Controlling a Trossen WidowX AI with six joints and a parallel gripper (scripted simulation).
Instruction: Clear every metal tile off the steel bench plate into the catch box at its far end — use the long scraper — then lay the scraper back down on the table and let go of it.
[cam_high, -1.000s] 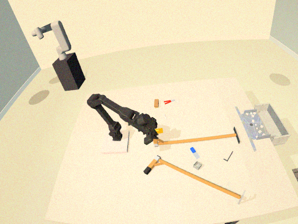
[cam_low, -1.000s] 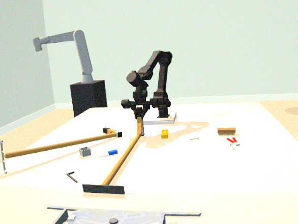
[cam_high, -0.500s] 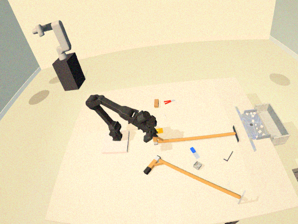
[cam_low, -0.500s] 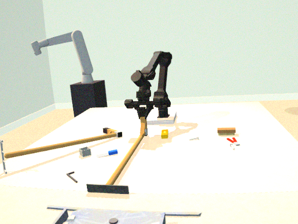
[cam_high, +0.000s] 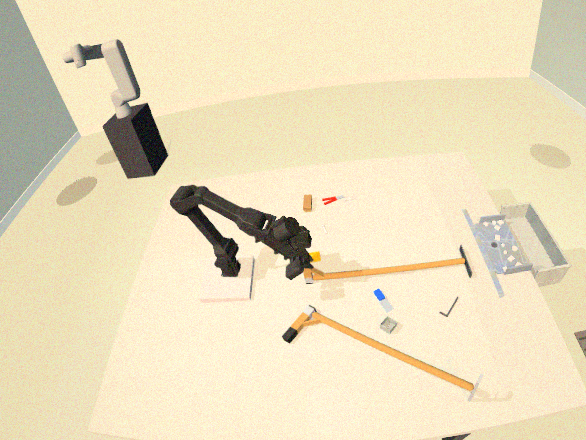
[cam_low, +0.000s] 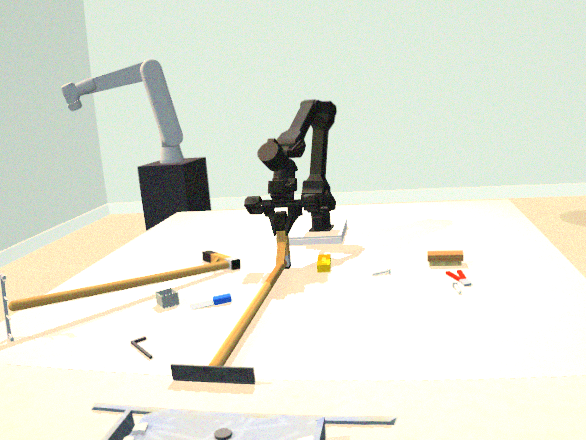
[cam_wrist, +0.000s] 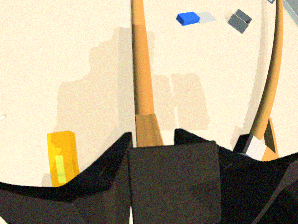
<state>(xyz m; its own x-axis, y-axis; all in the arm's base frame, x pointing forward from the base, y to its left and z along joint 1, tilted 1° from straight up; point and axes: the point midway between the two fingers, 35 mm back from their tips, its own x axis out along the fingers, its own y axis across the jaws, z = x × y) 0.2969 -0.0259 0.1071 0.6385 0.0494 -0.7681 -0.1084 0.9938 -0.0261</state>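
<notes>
While the long scraper points down the bench, its blade must still come into line with the plate

As the bench (cam_high: 250, 375) (cam_low: 400, 325) (cam_wrist: 30, 75) runs away from the arm (cam_high: 220, 205) (cam_low: 320, 150), everything the job needs lies towards its far edge. The catch box (cam_high: 552, 272) sits at that edge, and the steel plate (cam_high: 483, 250) (cam_low: 185, 422) adjoins it on the arm's side.

The long scraper (cam_high: 390, 270) (cam_low: 247, 317) (cam_wrist: 142, 65) stretches from the end effector (cam_high: 307, 270) (cam_low: 281, 227) (cam_wrist: 153, 136) towards the far edge, its long axis nearly square to that edge. The end effector is closed on the scraper's grip. Its dark blade (cam_high: 466, 265) (cam_low: 212, 374) stands crosswise just short of the plate's near lip, between the lines of the side walls but nearer the right-hand one. Whether it clears the bench I cannot tell.

Pale metal tiles (cam_high: 511, 258) (cam_low: 139, 428) lie scattered on the plate, beyond the blade as seen from the end effector, several towards the left.

That offset seems to decide the coming move: the blade probably has to rise over the lip and land on the arm's side of the tiles, then push outward to the box. Since the shaft is long, a small turn at the grip would swing the blade widely, perhaps into a side wall.
</notes>
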